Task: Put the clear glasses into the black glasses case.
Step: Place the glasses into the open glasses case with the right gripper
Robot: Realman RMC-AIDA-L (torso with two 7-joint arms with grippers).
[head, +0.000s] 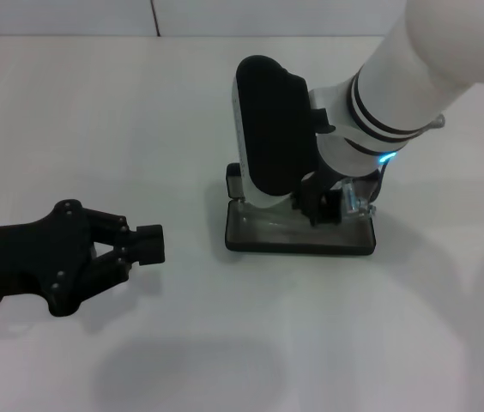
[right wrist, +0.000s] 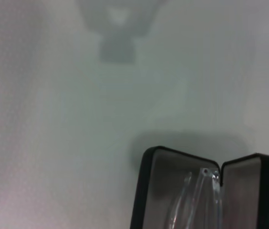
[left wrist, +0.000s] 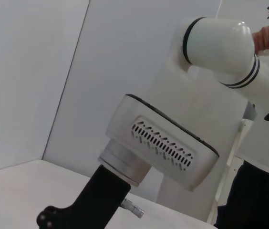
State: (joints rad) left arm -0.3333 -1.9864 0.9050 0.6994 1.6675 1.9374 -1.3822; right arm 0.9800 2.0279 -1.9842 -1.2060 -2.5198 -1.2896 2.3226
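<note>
White right arm angled down over open black glasses case (head: 300, 236), right end effector (head: 323, 206) apparently pinching clear glasses (right wrist: 199, 198)

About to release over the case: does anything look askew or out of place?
Nothing stands out. The black glasses case lies open on the table, and the clear glasses are held just over its grey lining. The right hand is down over the case; the left hand waits off to the left.
</note>
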